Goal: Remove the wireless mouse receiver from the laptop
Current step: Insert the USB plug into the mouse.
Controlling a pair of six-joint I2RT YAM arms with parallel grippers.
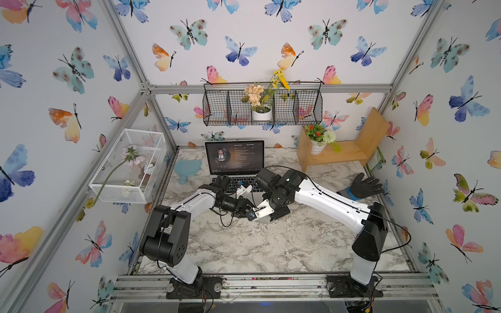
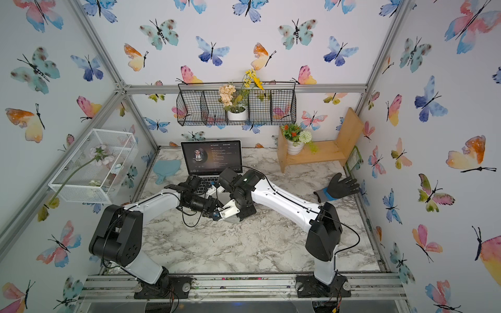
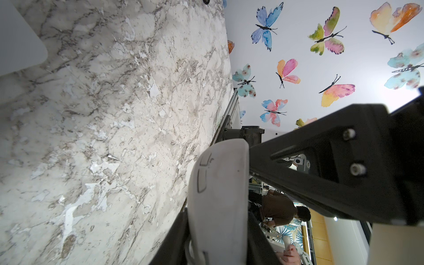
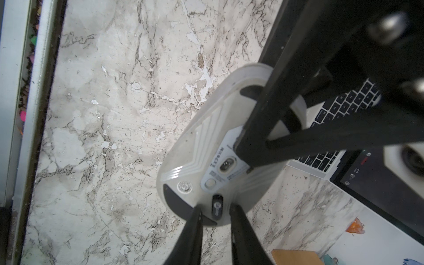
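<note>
Your left claw (image 3: pixel 218 181) clamps the grey mouse (image 3: pixel 220 206) on edge, presenting its underside to your right claw (image 4: pixel 215 210). The wireless mouse receiver (image 4: pixel 217 206) sits docked in that underside, between the right claw's narrowly parted tips and clear of the laptop (image 1: pixel 234 155) beyond them, so it looks stowed.

**Twin white-and-black arms, black skeletal fingers**

Left arm (image 1: pixel 189 200), right arm (image 1: pixel 325 199): white link shells, black joint housings, and bulky black blocks far back from the tips. A thin black cable (image 1: pixel 329 197) runs along the white link.

Left gripper (image 3: pixel 218 179): black fingers (image 3: pixel 321 183) with triangular cut-outs and two silver screws (image 3: pixel 356 169) at the base.

Right gripper (image 4: pixel 215 208): slim tapering black fingers (image 4: pixel 195 229), with a white printed bracket (image 1: pixel 264 208) just behind.
</note>
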